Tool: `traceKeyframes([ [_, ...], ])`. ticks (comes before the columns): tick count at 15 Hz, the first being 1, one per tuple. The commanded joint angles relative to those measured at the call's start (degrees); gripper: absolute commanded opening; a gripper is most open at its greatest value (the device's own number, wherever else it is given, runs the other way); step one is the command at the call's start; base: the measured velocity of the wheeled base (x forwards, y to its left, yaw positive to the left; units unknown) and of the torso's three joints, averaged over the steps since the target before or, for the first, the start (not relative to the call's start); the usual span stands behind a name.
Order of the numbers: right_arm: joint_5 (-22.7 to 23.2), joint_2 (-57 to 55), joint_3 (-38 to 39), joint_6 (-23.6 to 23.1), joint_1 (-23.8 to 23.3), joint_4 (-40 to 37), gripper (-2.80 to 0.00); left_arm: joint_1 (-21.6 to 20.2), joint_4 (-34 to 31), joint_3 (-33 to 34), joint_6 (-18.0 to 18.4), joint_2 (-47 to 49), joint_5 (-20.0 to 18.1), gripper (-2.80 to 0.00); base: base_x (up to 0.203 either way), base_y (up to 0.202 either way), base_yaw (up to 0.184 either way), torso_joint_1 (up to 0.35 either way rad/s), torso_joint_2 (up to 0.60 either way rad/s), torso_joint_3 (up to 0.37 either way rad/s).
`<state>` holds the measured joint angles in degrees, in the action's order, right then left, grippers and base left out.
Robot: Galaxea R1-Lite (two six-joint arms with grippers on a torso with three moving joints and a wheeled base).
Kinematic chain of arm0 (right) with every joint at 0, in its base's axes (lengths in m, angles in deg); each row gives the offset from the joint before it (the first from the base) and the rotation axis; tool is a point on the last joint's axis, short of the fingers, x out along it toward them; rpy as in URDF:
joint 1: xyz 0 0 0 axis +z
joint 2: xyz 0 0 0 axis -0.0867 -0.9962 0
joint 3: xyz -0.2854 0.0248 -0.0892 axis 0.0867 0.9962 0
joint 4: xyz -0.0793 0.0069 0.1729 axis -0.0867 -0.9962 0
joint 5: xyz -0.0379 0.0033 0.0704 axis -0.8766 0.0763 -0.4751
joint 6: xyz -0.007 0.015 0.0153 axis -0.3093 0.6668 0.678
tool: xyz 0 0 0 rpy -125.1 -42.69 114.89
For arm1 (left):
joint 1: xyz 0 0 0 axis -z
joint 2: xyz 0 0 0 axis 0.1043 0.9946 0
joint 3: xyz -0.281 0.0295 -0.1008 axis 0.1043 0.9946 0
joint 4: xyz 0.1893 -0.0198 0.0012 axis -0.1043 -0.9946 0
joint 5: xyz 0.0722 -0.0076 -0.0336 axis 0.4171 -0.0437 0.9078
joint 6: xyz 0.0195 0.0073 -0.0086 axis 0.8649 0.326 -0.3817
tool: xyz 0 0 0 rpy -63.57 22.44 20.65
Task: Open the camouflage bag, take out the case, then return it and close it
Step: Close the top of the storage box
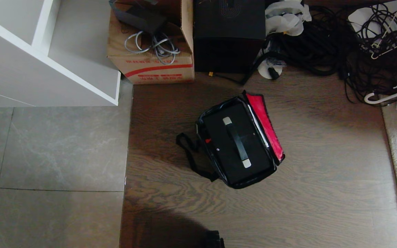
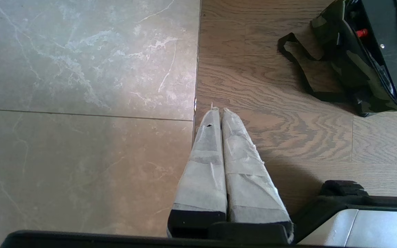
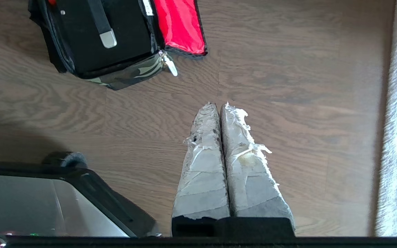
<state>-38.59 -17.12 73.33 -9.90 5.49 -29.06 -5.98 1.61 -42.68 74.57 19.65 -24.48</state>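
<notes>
While the camouflage bag (image 1: pixel 219 172) sits on the wooden floor (image 1: pixel 322 172) with its red-lined lid (image 1: pixel 265 125) flung open, the case (image 1: pixel 236 144) rests inside, handle (image 1: pixel 237 142) up for grabbing. The left hand (image 2: pixel 219 110) and right hand (image 3: pixel 218 105) hang clear of the bag, fingers pressed together, holding nothing.

Left hand (image 2: pixel 219 109) closed over floor (image 2: pixel 81 103), near camouflage bag (image 2: pixel 353 65)

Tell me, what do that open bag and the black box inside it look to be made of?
The camouflage bag looks like soft woven fabric: it sags, and its red lid lining has a slight sheen. The case seems hard plastic or similar, matt and flat, its handle's ends metallic silver.
</notes>
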Motion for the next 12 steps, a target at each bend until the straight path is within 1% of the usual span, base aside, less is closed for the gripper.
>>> traceKeyframes([
  [1,0.04,-0.18,-0.06,0.16,-0.07,-0.05,-2.80,0.00,0.01,0.05,0.02,0.06,0.00,-2.80,0.000,0.000,0.000,0.000,0.00,0.000],
  [12,0.04,-0.18,-0.06,0.95,-0.07,-0.05,-2.80,0.00,0.01,0.05,0.02,0.06,0.00,-2.80,0.000,0.000,0.000,0.000,0.00,0.000],
])
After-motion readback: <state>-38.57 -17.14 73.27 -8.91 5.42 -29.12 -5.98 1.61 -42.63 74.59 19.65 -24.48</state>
